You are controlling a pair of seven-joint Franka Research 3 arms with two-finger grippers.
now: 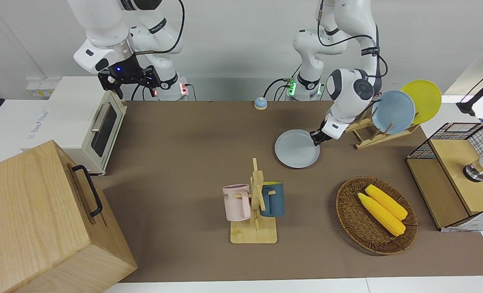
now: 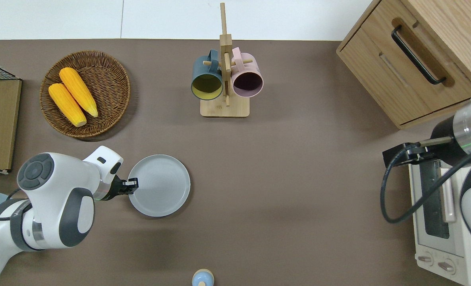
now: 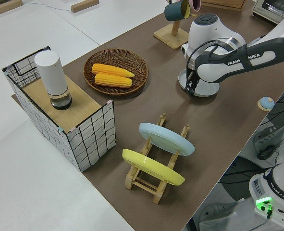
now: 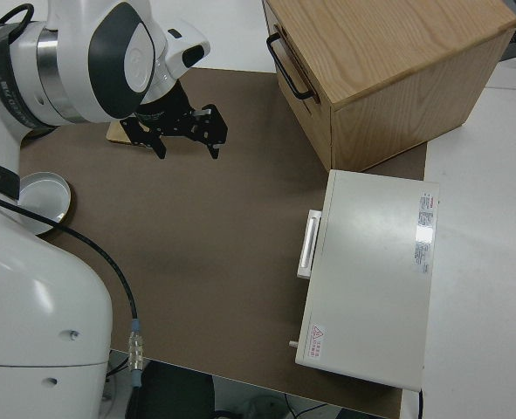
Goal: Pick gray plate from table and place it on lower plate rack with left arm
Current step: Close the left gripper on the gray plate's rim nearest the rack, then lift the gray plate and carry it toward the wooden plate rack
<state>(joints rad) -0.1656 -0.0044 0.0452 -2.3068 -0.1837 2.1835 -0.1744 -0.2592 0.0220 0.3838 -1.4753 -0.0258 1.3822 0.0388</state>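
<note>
The gray plate (image 1: 297, 148) (image 2: 159, 185) is low over the brown mat, nearer to the robots than the corn basket. My left gripper (image 1: 317, 138) (image 2: 133, 184) is shut on its rim at the edge toward the left arm's end of the table. In the left side view the arm hides most of the plate (image 3: 199, 91). The lower plate rack (image 1: 382, 136) (image 3: 156, 185) stands at the left arm's end and holds a light blue plate (image 1: 393, 112) and a yellow plate (image 1: 422, 101). My right gripper (image 1: 129, 81) (image 4: 183, 131) is open, empty and parked.
A mug tree (image 1: 255, 203) with a pink and a blue mug stands mid-table. A wicker basket (image 1: 347, 211) holds two corn cobs. A wire shelf box (image 1: 457, 175), a toaster oven (image 1: 86, 122), a wooden cabinet (image 1: 38, 219) and a small blue bell (image 1: 260, 103) are around.
</note>
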